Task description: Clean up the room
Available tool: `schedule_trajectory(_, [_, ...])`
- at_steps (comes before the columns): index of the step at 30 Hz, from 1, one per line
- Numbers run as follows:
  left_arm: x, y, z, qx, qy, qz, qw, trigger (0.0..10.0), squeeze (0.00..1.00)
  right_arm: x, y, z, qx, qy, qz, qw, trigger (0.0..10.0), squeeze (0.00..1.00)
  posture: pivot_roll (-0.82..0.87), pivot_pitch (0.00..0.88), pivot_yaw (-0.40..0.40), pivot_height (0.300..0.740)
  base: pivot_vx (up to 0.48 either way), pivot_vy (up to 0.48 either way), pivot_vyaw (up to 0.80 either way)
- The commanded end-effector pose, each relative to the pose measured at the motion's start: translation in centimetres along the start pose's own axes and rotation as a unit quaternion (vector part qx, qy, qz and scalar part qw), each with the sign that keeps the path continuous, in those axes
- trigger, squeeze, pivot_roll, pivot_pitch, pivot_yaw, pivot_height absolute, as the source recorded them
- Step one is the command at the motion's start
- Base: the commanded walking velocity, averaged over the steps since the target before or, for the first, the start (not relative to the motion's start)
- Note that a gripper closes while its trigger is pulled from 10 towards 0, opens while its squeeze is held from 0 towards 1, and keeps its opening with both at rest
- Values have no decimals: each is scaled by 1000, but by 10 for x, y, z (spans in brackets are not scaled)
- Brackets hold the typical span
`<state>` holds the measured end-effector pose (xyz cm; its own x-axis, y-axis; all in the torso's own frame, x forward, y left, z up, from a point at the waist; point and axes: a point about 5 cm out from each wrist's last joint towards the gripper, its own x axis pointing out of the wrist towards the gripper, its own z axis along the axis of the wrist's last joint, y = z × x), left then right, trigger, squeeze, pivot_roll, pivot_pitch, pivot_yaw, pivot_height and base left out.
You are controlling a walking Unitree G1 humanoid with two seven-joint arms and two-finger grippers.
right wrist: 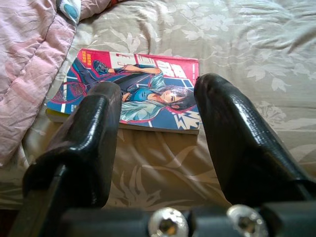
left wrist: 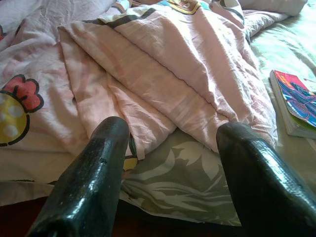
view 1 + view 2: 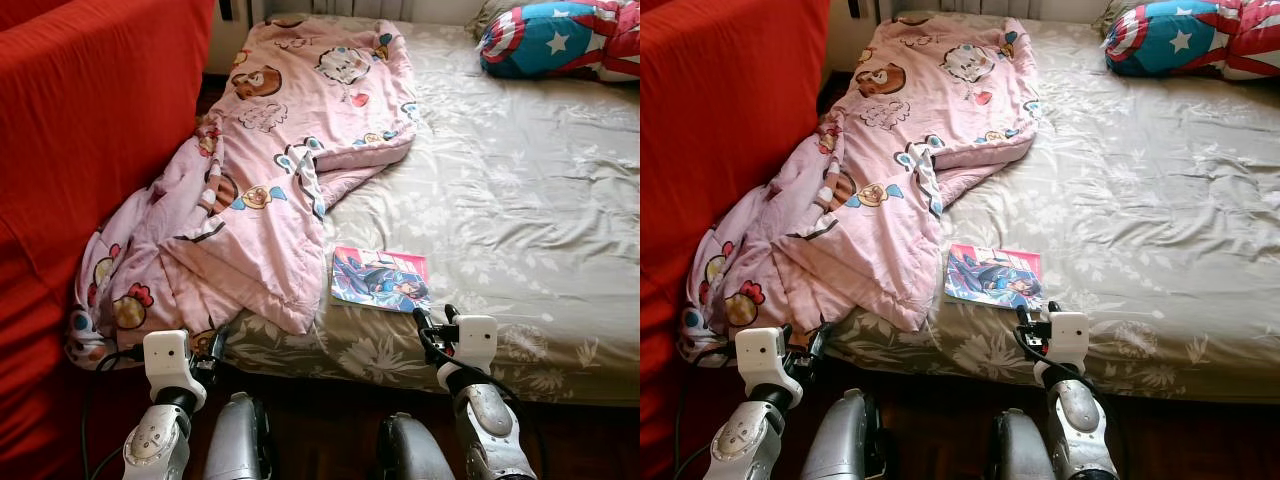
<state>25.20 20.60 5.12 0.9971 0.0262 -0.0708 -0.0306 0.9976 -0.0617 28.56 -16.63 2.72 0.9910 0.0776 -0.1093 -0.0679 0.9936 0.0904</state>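
Note:
A comic book (image 3: 381, 279) with a colourful cover lies flat on the grey floral bedsheet (image 3: 520, 200) near the bed's front edge. My right gripper (image 3: 435, 322) hovers open just in front of the book (image 1: 136, 91), holding nothing. A pink cartoon-print blanket (image 3: 270, 180) is crumpled along the left side of the bed and spills over the front corner. At that corner my left gripper (image 3: 215, 345) stands open, its black fingers (image 2: 89, 182) pointing at the blanket's folded edge (image 2: 163, 84).
A large red cushion or sofa side (image 3: 90, 130) rises at the left beside the bed. A star-patterned blue, red and white pillow (image 3: 570, 38) lies at the bed's far right. Dark wooden floor (image 3: 320, 420) runs below the mattress edge.

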Motion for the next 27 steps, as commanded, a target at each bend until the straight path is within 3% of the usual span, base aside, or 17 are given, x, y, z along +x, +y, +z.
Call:
schedule_trajectory(1, [-1,0,-2,3,9,-1,1000,10000,0,-2,0,-5,1,12,-2,1000,10000,0,-73,211,-23,612,0,0,0])
schedule_trajectory(9, [-1,0,-2,5,7,0,1000,10000,0,-3,1,-7,0,16,-1,1000,10000,0,-72,210,-22,612,0,0,0])
schedule_trajectory(27, [-1,0,-1,8,7,0,1000,10000,0,-2,3,-9,2,23,1,1000,10000,0,-68,210,-19,612,271,0,0])
